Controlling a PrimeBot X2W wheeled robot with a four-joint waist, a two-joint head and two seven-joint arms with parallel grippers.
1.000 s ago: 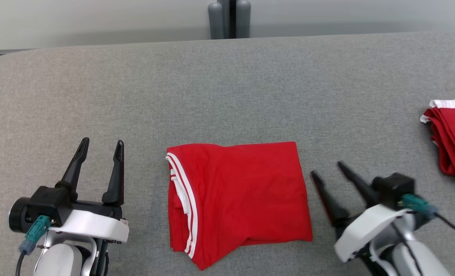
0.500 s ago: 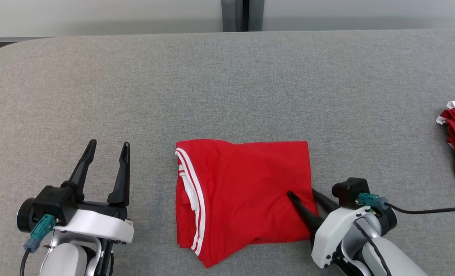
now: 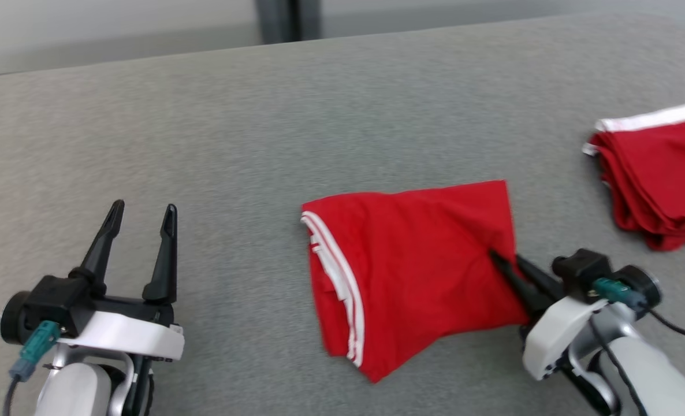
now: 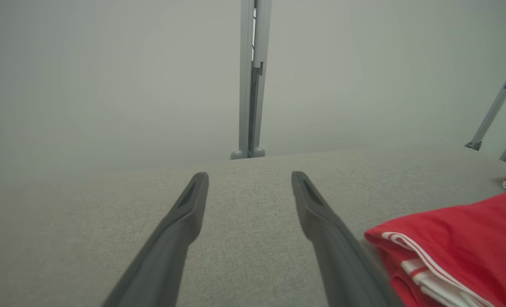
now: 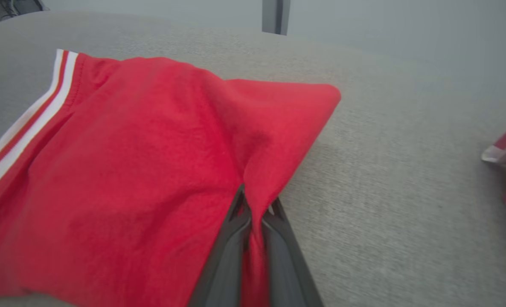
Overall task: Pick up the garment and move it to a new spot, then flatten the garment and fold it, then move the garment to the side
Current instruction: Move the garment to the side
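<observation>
The red garment (image 3: 412, 271) lies folded on the grey table (image 3: 261, 115). In the head view it sits a little to the right of the middle, close to the robot's side of the table. White stripes run down its left edge, and one pointed corner sticks out toward the robot. The rest of the cloth looks mostly flat. The right gripper (image 3: 507, 263) has hold of the garment at its right edge. Its two dark fingers are squeezed tight together with a bit of red cloth pinched between them. In the right wrist view the cloth bunches up into a small ridge that runs away from the fingertips toward the far right corner. I cannot tell if that corner is lifted off the table or just lying on it. The left gripper (image 3: 144, 205) is well apart from the garment, over on the left side of the table. Its fingers stand wide apart with nothing between them, and they point away from the robot. In the left wrist view the striped edge of the garment lies near its right-hand finger. Another pile of red cloth (image 3: 660, 179) with white trim lies far to the right on the table, apart from the garment. A dark post (image 3: 276, 20) stands behind the far edge of the table.
</observation>
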